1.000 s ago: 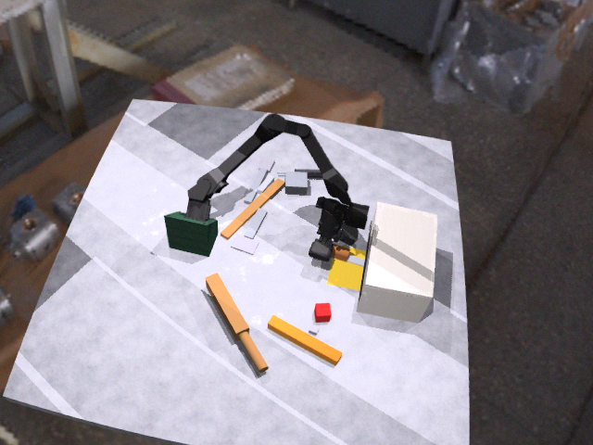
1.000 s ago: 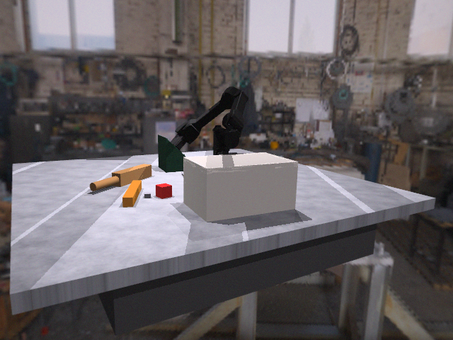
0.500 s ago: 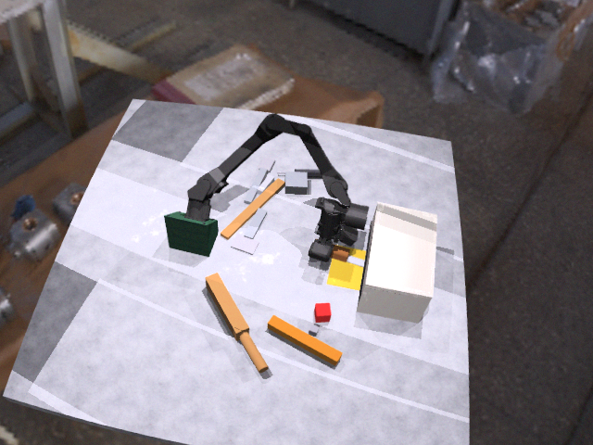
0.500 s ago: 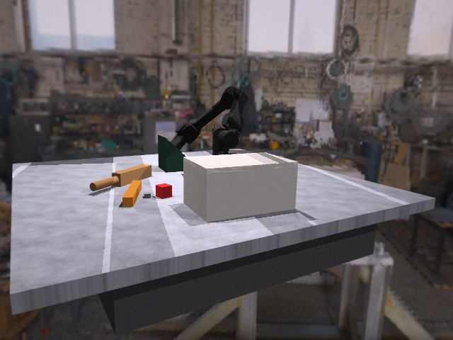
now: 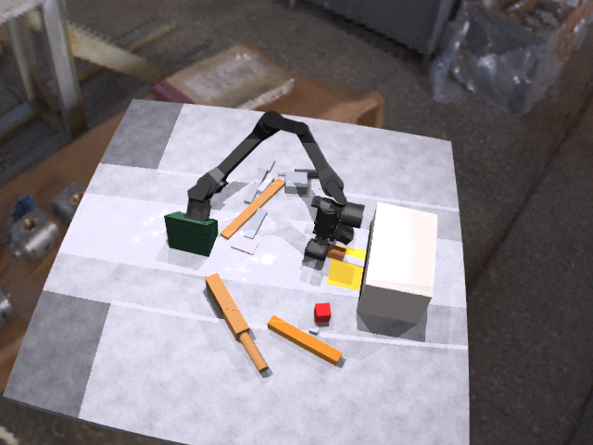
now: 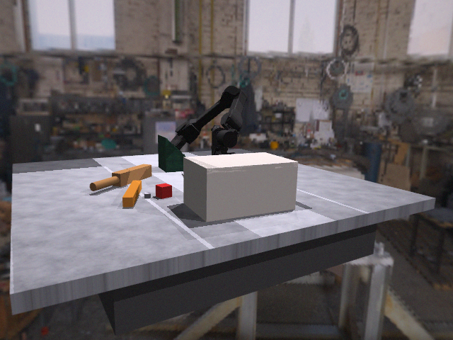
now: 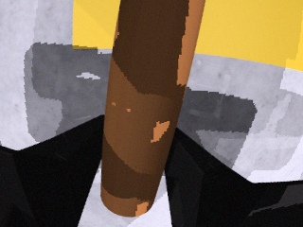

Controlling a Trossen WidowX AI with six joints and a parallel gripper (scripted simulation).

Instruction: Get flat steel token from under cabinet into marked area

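Note:
My gripper (image 5: pixel 323 250) (image 7: pixel 136 128) is shut on a round brown handle (image 5: pixel 336 252) (image 7: pixel 147 71), low in front of the cabinet (image 5: pixel 402 248) (image 6: pixel 252 190). The handle points toward the cabinet, over the yellow marked area (image 5: pixel 345 275) (image 7: pixel 246 28). A pale strip (image 5: pixel 355 259) runs on from the handle toward the cabinet's front edge; it looks like the tool's flat part, and its far end is hidden. The fingers are hidden behind the cabinet in the exterior view. The steel token and the vent slots are not visible in any view.
A red cube (image 5: pixel 322 312) (image 6: pixel 163 190), a small grey block (image 5: pixel 313 331) (image 6: pixel 146 195), an orange bar (image 5: pixel 304 338) (image 6: pixel 132 193) and a wooden paddle (image 5: pixel 227 306) (image 6: pixel 133 174) lie to one side. A long orange strip (image 5: pixel 253 208) and grey pieces lie near the green base block (image 5: pixel 191 235).

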